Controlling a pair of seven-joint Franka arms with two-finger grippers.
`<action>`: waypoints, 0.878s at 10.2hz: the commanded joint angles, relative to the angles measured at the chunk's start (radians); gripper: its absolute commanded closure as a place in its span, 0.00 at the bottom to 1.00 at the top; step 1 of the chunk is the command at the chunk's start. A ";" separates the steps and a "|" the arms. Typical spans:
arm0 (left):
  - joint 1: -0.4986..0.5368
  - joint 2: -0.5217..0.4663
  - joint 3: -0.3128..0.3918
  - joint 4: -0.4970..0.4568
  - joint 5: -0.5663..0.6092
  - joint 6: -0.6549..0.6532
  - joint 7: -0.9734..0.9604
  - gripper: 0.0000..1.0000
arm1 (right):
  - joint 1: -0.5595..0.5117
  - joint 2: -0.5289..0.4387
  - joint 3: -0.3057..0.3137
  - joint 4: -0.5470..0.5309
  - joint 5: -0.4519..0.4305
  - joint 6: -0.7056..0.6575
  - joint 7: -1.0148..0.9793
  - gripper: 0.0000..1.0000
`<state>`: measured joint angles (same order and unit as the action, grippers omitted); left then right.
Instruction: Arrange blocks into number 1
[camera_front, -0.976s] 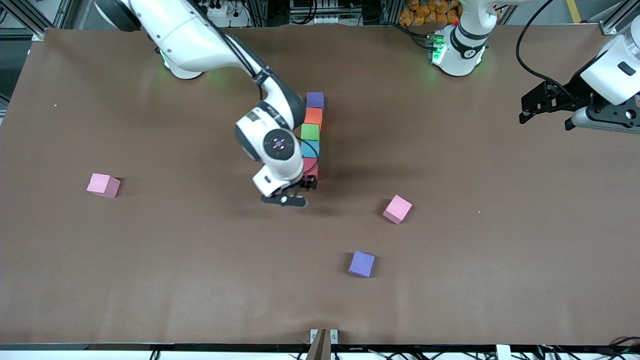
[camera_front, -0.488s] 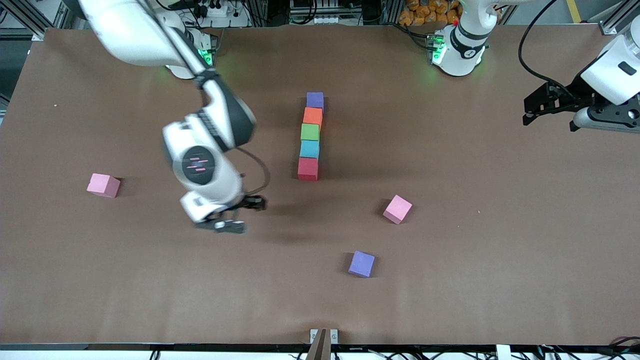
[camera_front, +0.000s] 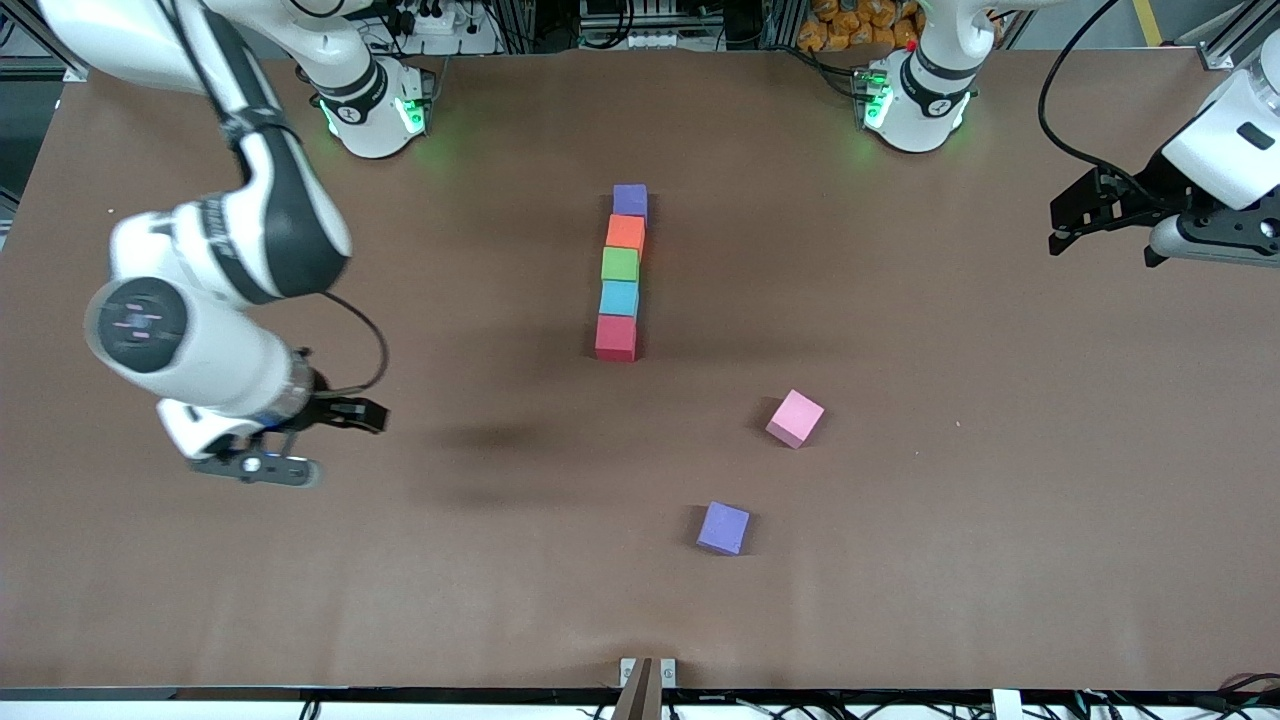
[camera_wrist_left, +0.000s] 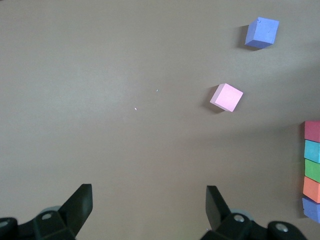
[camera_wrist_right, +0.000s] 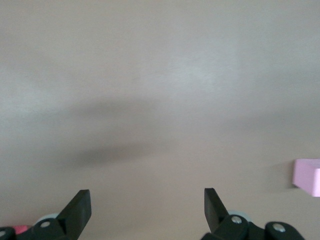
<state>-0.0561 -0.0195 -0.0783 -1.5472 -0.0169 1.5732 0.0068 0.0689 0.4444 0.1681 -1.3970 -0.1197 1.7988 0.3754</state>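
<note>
Five blocks stand in a straight touching column in the middle of the table: purple (camera_front: 630, 200) farthest from the front camera, then orange (camera_front: 626, 233), green (camera_front: 620, 264), light blue (camera_front: 619, 298) and red (camera_front: 616, 338). A second purple block (camera_front: 723, 527) lies loose nearer to the front camera. The left wrist view catches the column's red block (camera_wrist_left: 312, 131) at its edge and the loose purple block (camera_wrist_left: 261, 32). My right gripper (camera_front: 335, 442) hangs open and empty over bare table toward the right arm's end. The left gripper (camera_front: 1056, 232) waits open and empty over the left arm's end.
A pink cube (camera_front: 795, 418) lies tilted between the column and the loose purple block. Another pink cube (camera_wrist_right: 307, 176) shows at the edge of the right wrist view; the right arm covers it in the front view. Brown table (camera_front: 950, 500) stretches round the blocks.
The right arm has swung away from the red end of the column toward the right arm's end of the table, gripper open throughout. The left arm has barely moved.
</note>
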 joint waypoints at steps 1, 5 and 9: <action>-0.001 -0.005 -0.003 0.002 0.020 0.005 0.025 0.00 | -0.073 -0.082 0.001 -0.022 0.003 -0.018 -0.077 0.00; -0.001 -0.007 -0.023 0.002 0.020 0.005 0.009 0.00 | -0.130 -0.241 -0.044 -0.046 0.012 -0.104 -0.248 0.00; 0.010 -0.007 -0.021 -0.001 0.021 0.005 0.029 0.00 | -0.162 -0.397 -0.059 -0.109 0.053 -0.195 -0.282 0.00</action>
<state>-0.0519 -0.0194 -0.0971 -1.5468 -0.0164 1.5742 0.0068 -0.0726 0.1220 0.1029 -1.4424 -0.1083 1.6184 0.1110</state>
